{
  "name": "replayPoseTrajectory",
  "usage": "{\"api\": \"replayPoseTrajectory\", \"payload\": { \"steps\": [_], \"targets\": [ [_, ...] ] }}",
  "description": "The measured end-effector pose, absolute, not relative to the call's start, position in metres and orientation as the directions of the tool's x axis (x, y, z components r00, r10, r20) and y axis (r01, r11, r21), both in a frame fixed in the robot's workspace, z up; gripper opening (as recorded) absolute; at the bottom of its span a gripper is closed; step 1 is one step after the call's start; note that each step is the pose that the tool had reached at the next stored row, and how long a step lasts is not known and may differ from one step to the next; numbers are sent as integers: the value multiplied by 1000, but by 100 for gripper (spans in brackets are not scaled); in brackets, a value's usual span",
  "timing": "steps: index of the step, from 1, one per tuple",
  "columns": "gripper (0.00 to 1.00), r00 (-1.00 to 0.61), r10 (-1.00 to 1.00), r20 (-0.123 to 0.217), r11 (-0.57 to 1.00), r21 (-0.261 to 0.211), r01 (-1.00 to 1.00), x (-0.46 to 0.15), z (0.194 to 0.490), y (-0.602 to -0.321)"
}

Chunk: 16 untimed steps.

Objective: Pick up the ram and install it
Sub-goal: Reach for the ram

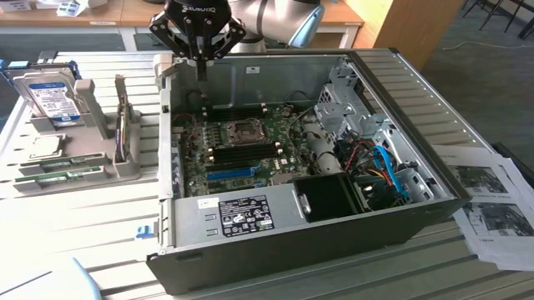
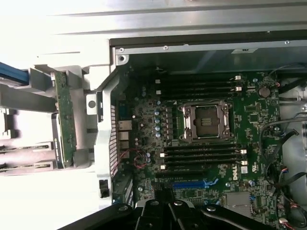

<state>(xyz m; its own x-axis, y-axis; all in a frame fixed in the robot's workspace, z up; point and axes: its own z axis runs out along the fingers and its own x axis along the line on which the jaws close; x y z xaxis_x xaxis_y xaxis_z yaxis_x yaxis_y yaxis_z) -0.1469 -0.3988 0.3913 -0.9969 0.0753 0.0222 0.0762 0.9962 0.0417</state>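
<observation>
Two green ram sticks [image 1: 57, 166] [image 1: 50, 178] lie side by side in the grey tray [image 1: 92, 175] at the exterior view's left; the wrist view shows them as thin greyish strips [image 2: 26, 147] [image 2: 26, 166]. My gripper [image 1: 200, 75] hangs over the back left corner of the open computer case [image 1: 292, 244], above the motherboard [image 1: 242, 147]. It is shut, its dark fingers [image 2: 152, 211] pressed together with nothing between them. Empty black memory slots [image 2: 199, 152] run on both sides of the processor socket [image 2: 205, 122].
The tray also holds a silver hard drive [image 1: 52, 94], a processor chip [image 1: 46, 147] and an upright green card [image 1: 124, 134]. A blue slot [image 2: 192, 184] crosses the board. Cables and a drive cage [image 1: 351, 106] crowd the case's right side. Printed sheets [image 1: 492, 200] lie beside it.
</observation>
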Motion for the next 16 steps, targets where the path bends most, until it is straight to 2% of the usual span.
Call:
{"api": "replayPoseTrajectory", "payload": {
  "steps": [16],
  "targets": [
    [9,-996,75,53,996,39,77,-171,390,-399]
  ]
}}
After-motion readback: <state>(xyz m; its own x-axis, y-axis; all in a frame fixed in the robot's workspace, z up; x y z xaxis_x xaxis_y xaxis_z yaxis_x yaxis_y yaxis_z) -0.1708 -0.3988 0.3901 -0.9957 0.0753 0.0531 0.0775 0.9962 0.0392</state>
